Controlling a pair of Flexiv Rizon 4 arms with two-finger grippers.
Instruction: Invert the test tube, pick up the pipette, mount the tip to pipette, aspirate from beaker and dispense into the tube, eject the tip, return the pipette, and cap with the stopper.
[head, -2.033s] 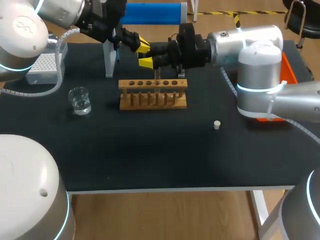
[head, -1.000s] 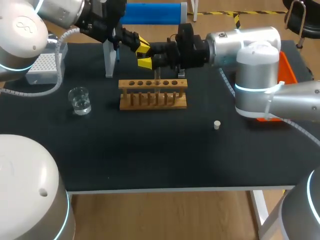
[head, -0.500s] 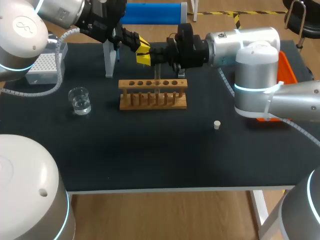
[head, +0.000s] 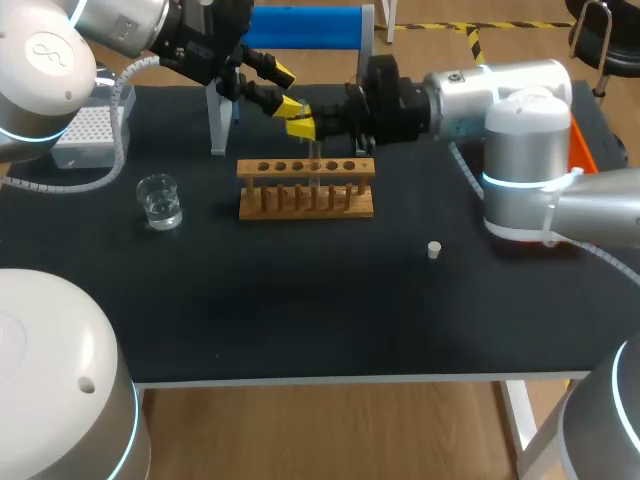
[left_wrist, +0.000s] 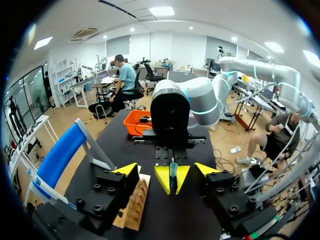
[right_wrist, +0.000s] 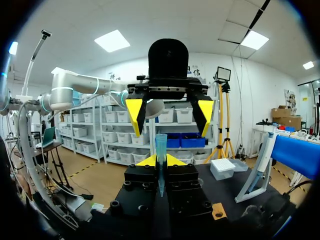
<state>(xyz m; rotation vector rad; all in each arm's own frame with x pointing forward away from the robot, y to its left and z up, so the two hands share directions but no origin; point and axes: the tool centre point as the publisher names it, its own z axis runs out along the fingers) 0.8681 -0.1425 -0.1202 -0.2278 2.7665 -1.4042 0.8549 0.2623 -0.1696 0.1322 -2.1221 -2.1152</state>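
Right claw (head: 303, 125) clamped on pipette tip (right_wrist: 161, 147), left claw (head: 287, 88) spread wide, facing it

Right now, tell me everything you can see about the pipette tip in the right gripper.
The pipette tip is a slim, translucent, blue-green tube, glass or plastic by its look. The right gripper is shut on it, a yellow tip on each side, and it runs crosswise to the fingers, sticking out both ways. The left gripper faces it, fingers open, not touching. It is held off the table near the wooden rack. Contents cannot be made out.
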